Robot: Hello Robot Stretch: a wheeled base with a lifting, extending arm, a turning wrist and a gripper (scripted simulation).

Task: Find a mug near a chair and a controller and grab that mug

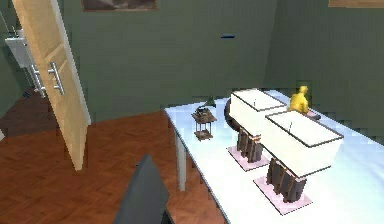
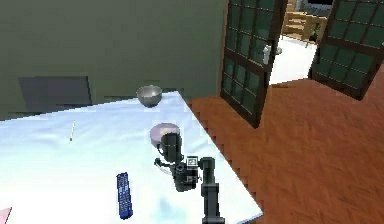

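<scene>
The mug [image 2: 163,132] sits on the white table [image 2: 60,160] just below centre in the arm side view. The blue controller [image 2: 123,193] is to its lower left and a grey chair [image 2: 55,92] is tucked in at the upper left, so I'd say it's the right mug. The gripper [image 2: 168,152] points straight at it from below, presumably lined up for the grab. I can't tell how the fingers are set, or whether they've got hold of anything.

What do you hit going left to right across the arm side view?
Chair → thin stick → remote → mug → left door → right door. Bowl left out: it overlaps the mug.
</scene>
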